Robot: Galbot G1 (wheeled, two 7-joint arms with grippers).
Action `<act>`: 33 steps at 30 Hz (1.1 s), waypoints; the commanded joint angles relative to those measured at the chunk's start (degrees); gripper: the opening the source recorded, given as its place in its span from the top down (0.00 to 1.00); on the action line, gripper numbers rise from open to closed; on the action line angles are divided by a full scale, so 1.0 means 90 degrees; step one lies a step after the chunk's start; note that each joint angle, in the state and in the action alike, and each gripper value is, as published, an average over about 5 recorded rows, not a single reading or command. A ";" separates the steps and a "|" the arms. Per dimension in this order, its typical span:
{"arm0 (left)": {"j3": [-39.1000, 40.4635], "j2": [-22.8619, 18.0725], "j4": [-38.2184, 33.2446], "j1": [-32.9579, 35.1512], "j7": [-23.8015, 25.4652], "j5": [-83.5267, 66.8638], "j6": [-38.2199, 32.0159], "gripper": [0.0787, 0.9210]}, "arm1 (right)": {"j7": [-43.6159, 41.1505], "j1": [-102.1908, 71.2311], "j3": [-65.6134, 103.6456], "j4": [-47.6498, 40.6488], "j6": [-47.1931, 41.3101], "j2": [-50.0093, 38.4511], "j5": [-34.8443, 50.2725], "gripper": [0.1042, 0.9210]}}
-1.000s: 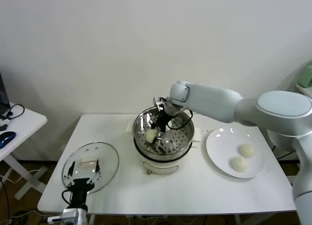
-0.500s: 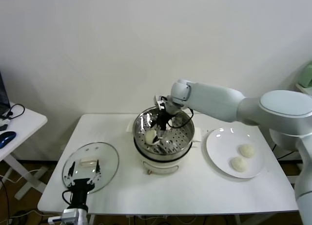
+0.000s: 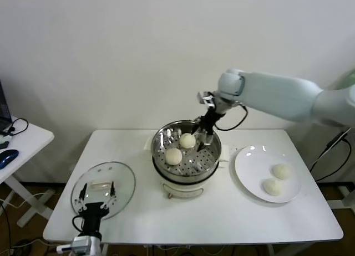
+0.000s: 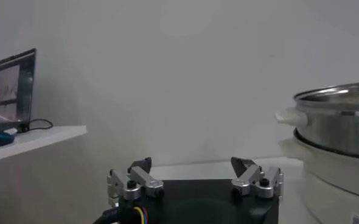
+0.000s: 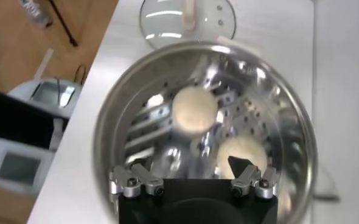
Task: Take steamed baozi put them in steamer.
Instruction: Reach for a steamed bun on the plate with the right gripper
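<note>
Cream-white baozi (image 3: 188, 140) in steamer (image 3: 166, 139) | right tool (image 3: 206, 135) open, just beside

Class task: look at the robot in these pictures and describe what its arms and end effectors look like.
The right arm has smooth, rounded pale grey-white shells with a loose black cable at the wrist. Both the right end effector and the left end effector are black, with silver metal finger brackets and black tips.

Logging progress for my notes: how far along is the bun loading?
About halfway. Two buns already sit in the steamer. The right pincer hangs open and empty over its rim, holding nothing. Two buns on the white plate remain. The left pincer rests by the glass lid.
</note>
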 commanded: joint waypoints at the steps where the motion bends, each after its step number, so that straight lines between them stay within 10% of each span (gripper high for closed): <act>1: 0.0085 -0.0028 -0.0065 -0.0012 0.0004 -0.0068 0.0068 0.12 | -0.0551 0.0705 -0.0402 0.0836 0.0303 -0.1571 -0.1315 0.12; 13: 0.0113 -0.0025 -0.0125 -0.0006 -0.0005 -0.0006 0.0171 0.12 | -0.0591 -0.1449 0.1178 0.0498 0.0816 -0.3170 -0.3822 0.12; 33: 0.0014 -0.0031 -0.0034 0.0049 -0.0020 0.0010 0.0152 0.12 | -0.0255 -0.3767 0.2998 -0.0166 0.0966 -0.3041 -0.4670 0.12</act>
